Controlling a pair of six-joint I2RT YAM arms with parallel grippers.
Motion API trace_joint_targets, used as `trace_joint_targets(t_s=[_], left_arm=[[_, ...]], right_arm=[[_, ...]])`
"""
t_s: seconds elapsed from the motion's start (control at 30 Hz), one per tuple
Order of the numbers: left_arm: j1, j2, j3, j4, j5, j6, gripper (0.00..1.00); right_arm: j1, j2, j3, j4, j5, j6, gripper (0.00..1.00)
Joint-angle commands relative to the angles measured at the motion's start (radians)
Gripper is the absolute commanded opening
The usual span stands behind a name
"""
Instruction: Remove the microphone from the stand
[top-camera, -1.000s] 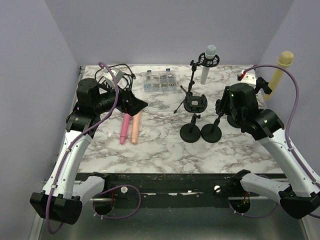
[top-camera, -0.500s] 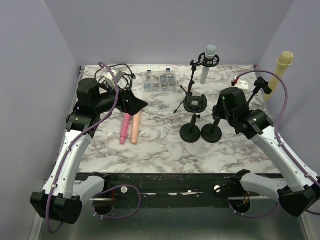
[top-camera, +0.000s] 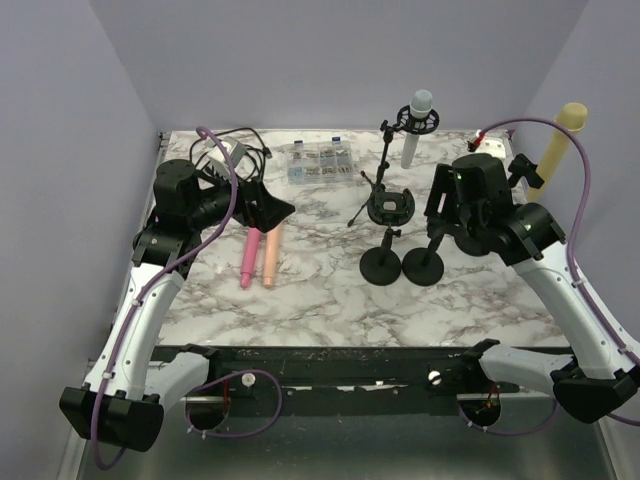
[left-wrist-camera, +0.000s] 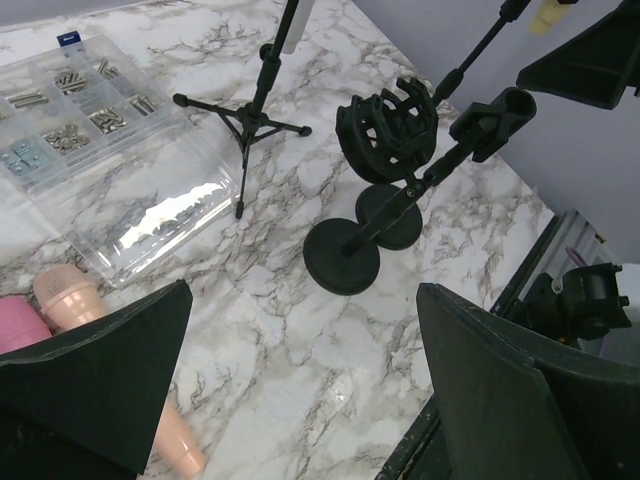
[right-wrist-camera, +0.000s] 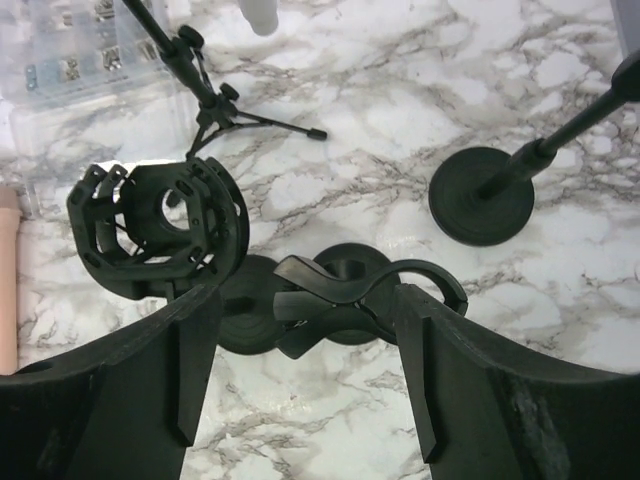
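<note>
Marble veining covers the bench (top-camera: 320, 290), where two microphones sit in stands. The white microphone (top-camera: 410, 148), grey-headed, stands upright in the ring mount of a tripod stand (top-camera: 384, 160) at the far edge, near the middle. The yellow microphone (top-camera: 558, 145) leans in the holder of a round-based stand (right-wrist-camera: 482, 195) by the far right corner.

Near the bench's centre two more stands on round bases stand close together. One carries an empty cage mount (right-wrist-camera: 160, 230), the other an empty clip (right-wrist-camera: 370, 298). The right claw (right-wrist-camera: 308, 295) hangs just above that clip, released, with its fingers (right-wrist-camera: 195, 370) apart and grasping nothing.

The left claw (top-camera: 275, 208) is spread wide and empty over the left half of the bench. Below it a pink microphone (top-camera: 248, 258) and a peach microphone (top-camera: 270, 255) lie side by side. A clear parts box (top-camera: 320, 163) lies toward the far edge, and a tangle of cables (top-camera: 240, 145) sits in the far left corner.
</note>
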Motion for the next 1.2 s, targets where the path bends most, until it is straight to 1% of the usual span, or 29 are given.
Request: trace_joint_targets(t_s=[0.0,0.07,0.1,0.23,0.3,0.37,0.47,0.53,0.67,0.77,0.87,1.07,1.17], left_arm=[[-0.009,-0.018,-0.001,0.013,-0.013,-0.007,0.99],[-0.009,-0.023,-0.011,0.037,0.008,-0.013,0.99],[-0.011,-0.026,-0.023,0.050,0.005,-0.015,0.99],[-0.012,-0.008,-0.014,0.044,0.005,-0.034,0.99],[-0.017,-0.004,-0.022,0.060,-0.014,-0.043,0.99],[-0.020,-0.004,-0.036,0.072,-0.075,-0.051,0.99],[-0.022,-0.014,-0.057,0.104,-0.105,-0.065,0.99],[-0.027,-0.035,-0.090,0.147,-0.137,-0.056,0.99],[-0.033,-0.068,-0.119,0.178,-0.165,-0.025,0.99],[-0.034,-0.070,-0.125,0.176,-0.149,-0.010,0.99],[-0.034,-0.058,-0.110,0.136,-0.183,-0.001,0.99],[-0.037,-0.067,-0.108,0.110,-0.257,0.033,0.99],[-0.038,-0.074,-0.106,0.100,-0.286,0.040,0.99]], right_arm=[[0.006,0.022,0.057,0.011,0.030,-0.065,0.82],[0.006,0.038,0.072,0.058,0.038,-0.079,0.90],[0.006,0.049,0.082,0.084,0.043,-0.082,0.93],[0.006,0.088,0.073,0.238,0.070,-0.119,0.98],[0.006,0.112,0.069,0.323,0.105,-0.143,0.98],[0.006,0.144,0.080,0.398,0.133,-0.174,0.98],[0.006,0.189,0.087,0.544,0.163,-0.231,0.98],[0.004,0.216,0.089,0.635,0.191,-0.270,1.00],[-0.015,0.295,0.134,0.768,0.171,-0.337,1.00],[-0.036,0.387,0.220,0.798,0.150,-0.359,1.00],[-0.062,0.465,0.294,0.802,0.136,-0.361,1.00],[-0.100,0.573,0.348,0.829,0.107,-0.365,1.00],[-0.121,0.598,0.352,0.827,0.069,-0.350,0.95]])
